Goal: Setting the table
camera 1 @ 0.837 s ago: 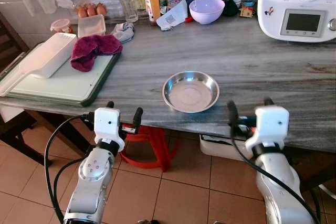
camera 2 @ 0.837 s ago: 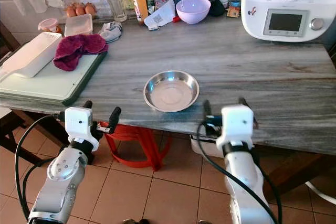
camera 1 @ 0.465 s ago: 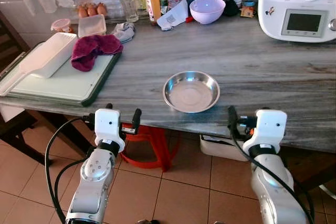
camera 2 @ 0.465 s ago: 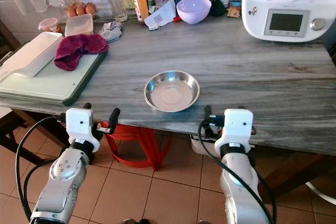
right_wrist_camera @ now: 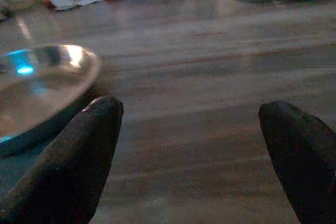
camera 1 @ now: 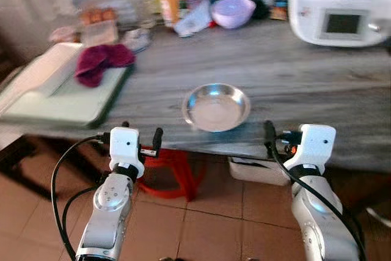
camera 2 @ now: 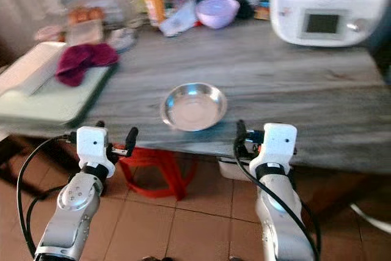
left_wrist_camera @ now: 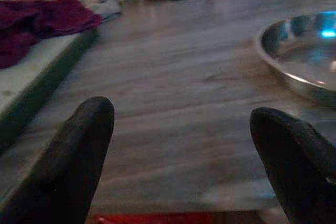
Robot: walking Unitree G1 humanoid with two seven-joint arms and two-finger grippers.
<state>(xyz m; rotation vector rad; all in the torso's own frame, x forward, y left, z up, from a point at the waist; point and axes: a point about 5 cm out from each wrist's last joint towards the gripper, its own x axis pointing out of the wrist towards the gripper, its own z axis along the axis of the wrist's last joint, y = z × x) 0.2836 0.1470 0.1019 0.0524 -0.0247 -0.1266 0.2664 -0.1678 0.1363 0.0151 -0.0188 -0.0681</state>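
A shallow steel bowl [camera 1: 217, 107] sits near the front edge of the grey wooden table [camera 1: 287, 71]. My left gripper [camera 1: 142, 129] hangs at the table's front edge, left of the bowl. It is open and empty. In the left wrist view the bowl [left_wrist_camera: 304, 61] lies ahead beside one of its black fingers [left_wrist_camera: 79, 156]. My right gripper [camera 1: 290, 130] is at the same edge, right of the bowl, also open with nothing between its fingers. In the right wrist view the bowl [right_wrist_camera: 37, 87] lies just beyond one finger [right_wrist_camera: 79, 156].
A green tray [camera 1: 67, 99] at the left carries a white container [camera 1: 36, 74] and a maroon cloth [camera 1: 98, 62]. At the back stand bottles, a purple bowl [camera 1: 232, 11] and a white kitchen machine [camera 1: 342, 4]. A red stool [camera 1: 171, 163] stands under the table.
The whole picture has shifted slightly and blurred, so the camera moved. My right gripper has shifted only a little at the table's edge. The bowl stays put.
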